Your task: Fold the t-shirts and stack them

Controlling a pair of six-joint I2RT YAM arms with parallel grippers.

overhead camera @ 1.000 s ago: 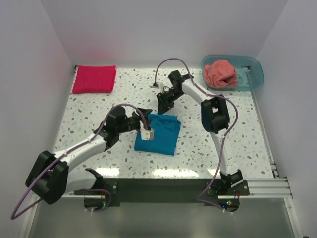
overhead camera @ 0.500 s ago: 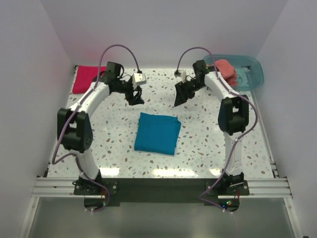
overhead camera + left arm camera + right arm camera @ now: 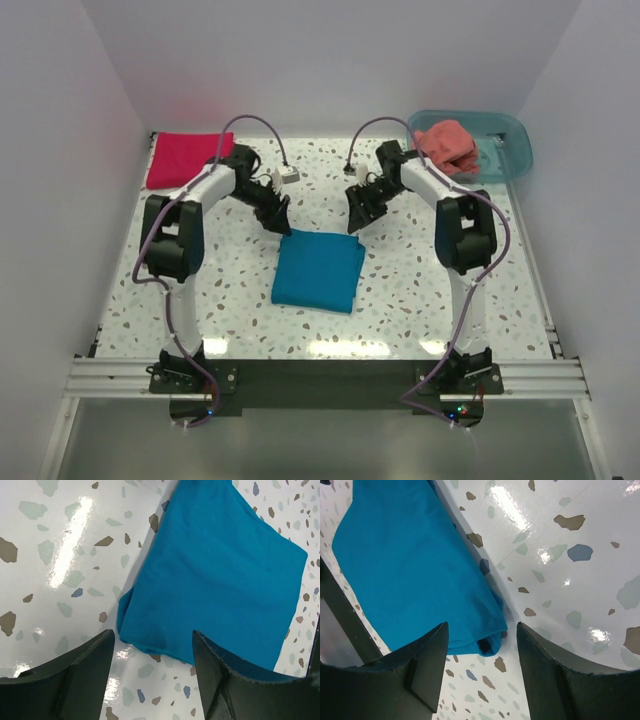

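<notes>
Folded teal t-shirt (image 3: pixel 318 270) sits in the middle of the worktop (image 3: pixel 480 290), with my left pincer (image 3: pixel 275 216) and right pincer (image 3: pixel 357 214) hanging released and empty over its far corners. If I nip only the top layer, the fold likely peels apart. Crimson t-shirt (image 3: pixel 190 160) lies in the far-left corner, salmon t-shirt (image 3: pixel 447 147) in the tub (image 3: pixel 508 155) far-right.

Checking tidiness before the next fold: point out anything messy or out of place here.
The salmon shirt lies crumpled, unfolded, in the plastic tub at the far right corner. The blue shirt in the middle and the crimson shirt at far left are folded but lie apart, unstacked. Nothing spilled or damaged.
</notes>
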